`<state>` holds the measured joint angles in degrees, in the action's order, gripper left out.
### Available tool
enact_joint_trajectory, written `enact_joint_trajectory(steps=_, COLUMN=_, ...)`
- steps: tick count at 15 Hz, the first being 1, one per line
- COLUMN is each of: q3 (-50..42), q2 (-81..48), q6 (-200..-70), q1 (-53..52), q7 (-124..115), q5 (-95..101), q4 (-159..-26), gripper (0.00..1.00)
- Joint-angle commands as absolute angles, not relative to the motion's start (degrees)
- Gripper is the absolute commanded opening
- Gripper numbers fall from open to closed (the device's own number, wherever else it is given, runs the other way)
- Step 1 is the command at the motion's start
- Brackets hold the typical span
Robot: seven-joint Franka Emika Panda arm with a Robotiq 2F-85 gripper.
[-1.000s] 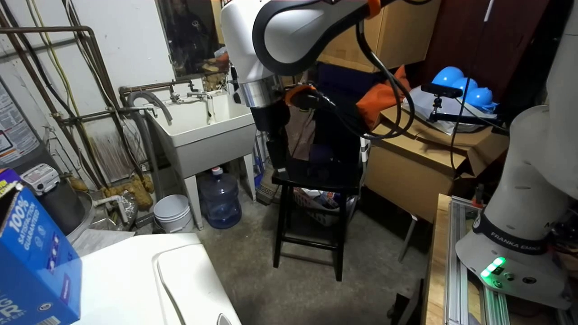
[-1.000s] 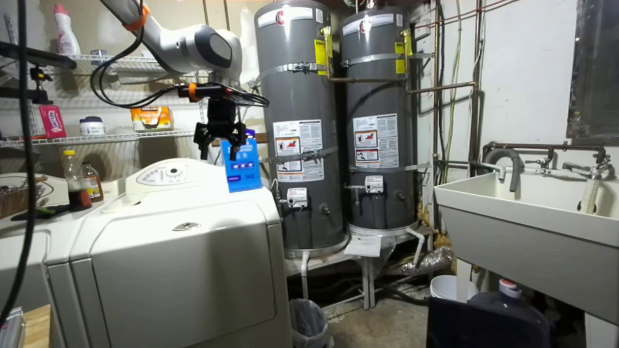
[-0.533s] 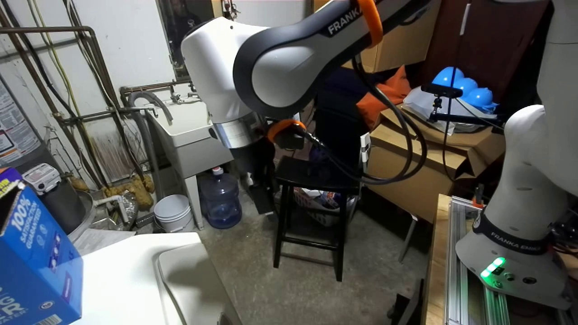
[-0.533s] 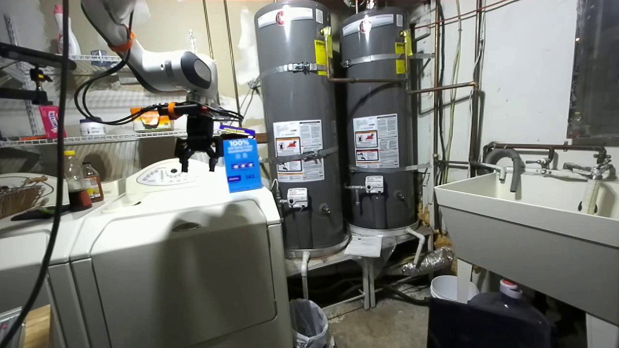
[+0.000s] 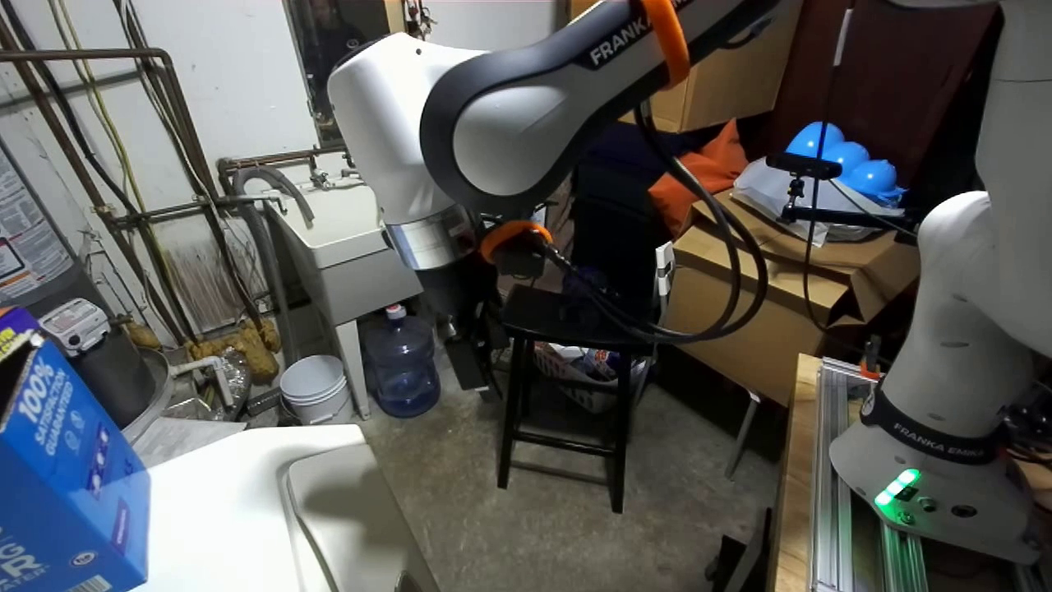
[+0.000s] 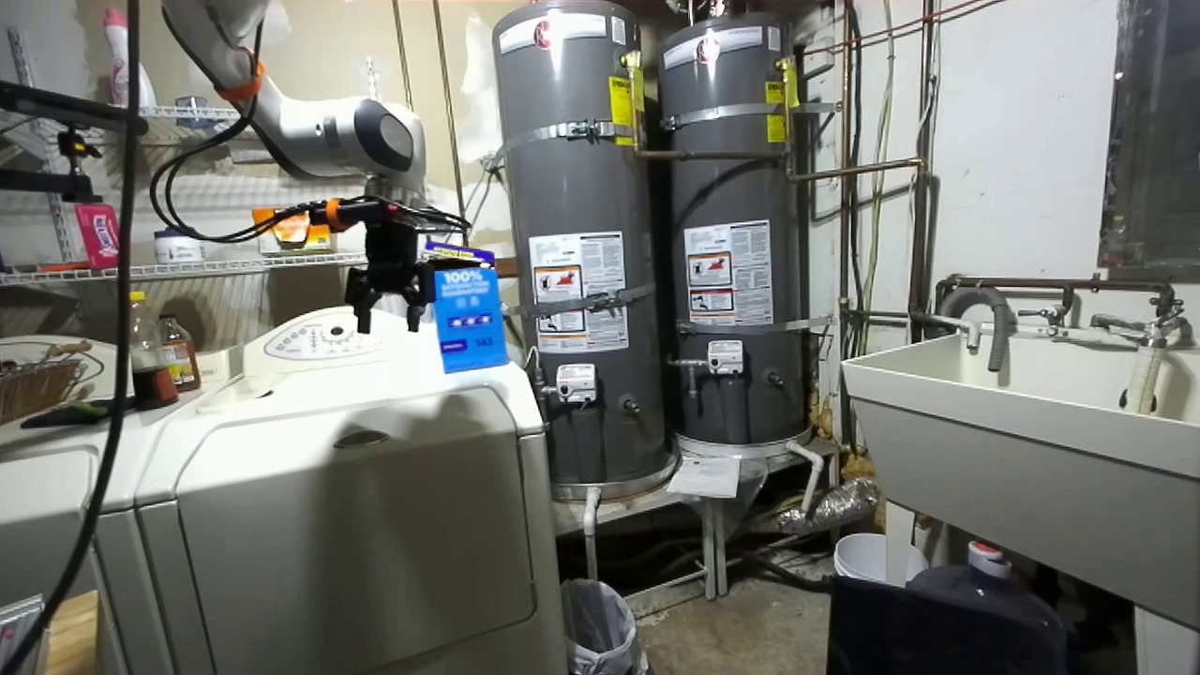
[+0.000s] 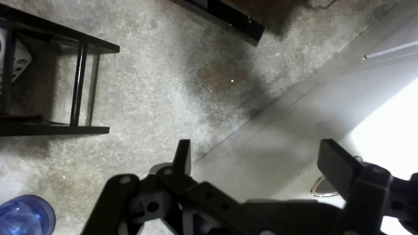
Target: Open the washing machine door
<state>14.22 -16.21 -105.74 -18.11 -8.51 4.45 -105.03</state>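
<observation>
While the gripper (image 6: pixel 388 317) hangs centre-left, jaws apart, approach seems in hand; descent to the door (image 6: pixel 366 516) should follow.

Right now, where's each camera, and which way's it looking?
In an exterior view: high up, looking over the washing machine toward the sink; arm and base show.
In an exterior view: in front of that machine, facing it and the water heaters; arm and open hand show.
Wrist view: on the wrist, looking down at floor; fingers show.
Both exterior views share sink and blue box.
</observation>
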Motion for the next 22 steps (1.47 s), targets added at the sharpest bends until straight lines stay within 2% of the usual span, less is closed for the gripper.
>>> enact_joint_trajectory(steps=1, q3=14.9, q2=-15.6, q6=-108.9, q1=-21.0, q7=-20.2, q5=2.2, q4=-108.0, gripper=1.0)
enact_joint_trajectory(steps=9, q3=17.7, q2=-12.6, q6=-129.2, q1=-26.8, q7=-41.2, q5=-3.5, q4=-120.2, gripper=1.0)
enact_joint_trajectory(steps=10, q3=17.5, q2=-15.6, q6=-124.3, q1=-26.6, q7=-38.1, q5=-1.3, q4=-115.7, gripper=1.0)
enact_joint_trajectory(steps=14, q3=17.5, q2=-15.5, q6=-125.2, q1=-26.7, q7=-38.4, q5=-1.3, q4=-116.4, gripper=1.0)
enact_joint_trajectory(steps=22, q3=15.6, q2=-24.3, q6=-140.0, q1=-30.3, q7=-54.3, q5=-0.1, q4=-114.5, gripper=1.0)
